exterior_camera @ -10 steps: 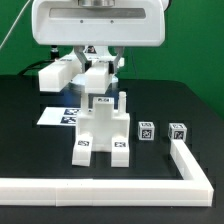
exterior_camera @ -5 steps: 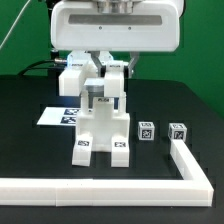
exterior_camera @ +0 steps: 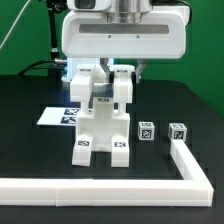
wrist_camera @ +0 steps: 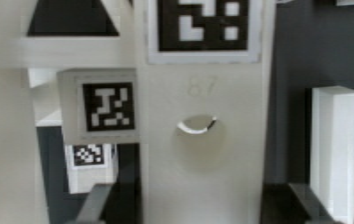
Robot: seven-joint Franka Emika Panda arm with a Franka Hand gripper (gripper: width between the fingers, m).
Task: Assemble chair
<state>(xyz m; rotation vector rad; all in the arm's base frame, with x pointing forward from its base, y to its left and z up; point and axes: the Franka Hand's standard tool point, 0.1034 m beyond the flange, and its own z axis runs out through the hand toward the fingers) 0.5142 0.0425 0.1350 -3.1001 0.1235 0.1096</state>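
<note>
The partly built chair [exterior_camera: 100, 135], made of white blocky parts with tags on its two front feet, stands mid-table in the exterior view. My gripper [exterior_camera: 102, 98] hangs straight over its top, shut on a white chair part [exterior_camera: 101, 88] held between the two fingers. The part's lower end reaches the top of the assembly, and I cannot tell whether they are joined. In the wrist view the gripper [wrist_camera: 206, 206] has dark fingers [wrist_camera: 106, 200] on either side of the white chair part [wrist_camera: 200, 160]. This part has a round hole and tags.
Two short tagged posts [exterior_camera: 145, 129] [exterior_camera: 178, 130] stand to the exterior view's right of the chair. The long white L-shaped rail [exterior_camera: 100, 185] runs along the front and up the right side. The marker board [exterior_camera: 58, 116] lies behind the chair to the left.
The gripper, holding the white part, has moved toward the exterior view's right and come down over the top of the chair assembly. The jaws kept the same width.
</note>
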